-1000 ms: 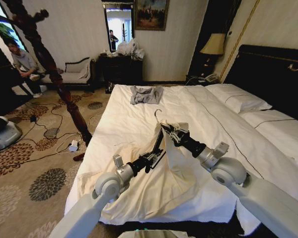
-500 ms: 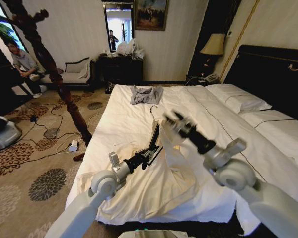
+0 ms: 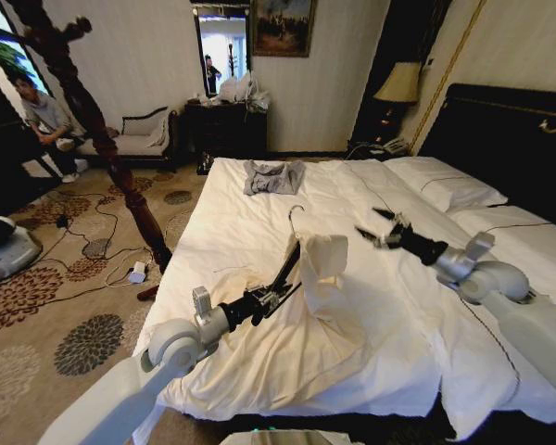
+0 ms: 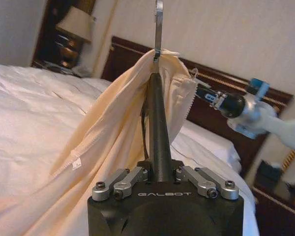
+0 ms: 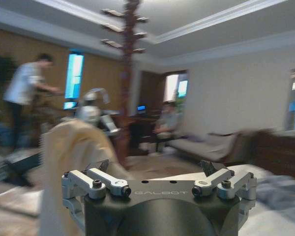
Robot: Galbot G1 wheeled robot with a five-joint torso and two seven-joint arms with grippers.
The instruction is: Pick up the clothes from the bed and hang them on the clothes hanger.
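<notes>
My left end effector point(image 3: 276, 298): clamped on the clothes hanger point(image 3: 288, 269), raised above the bed point(image 3: 250, 227). Clothes point(image 3: 322, 269): draped over the hanger's top, trailing onto the sheets. My right end effector point(image 3: 382, 232): fingers spread, empty, apart from the garment, over the bed.

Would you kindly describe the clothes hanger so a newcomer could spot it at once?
On the white bed, find the left gripper near the foot. It holds up the clothes hanger: slim, black, silver-hooked, with the cream clothes draped over it, unlike the tall wooden coat stand.
</notes>
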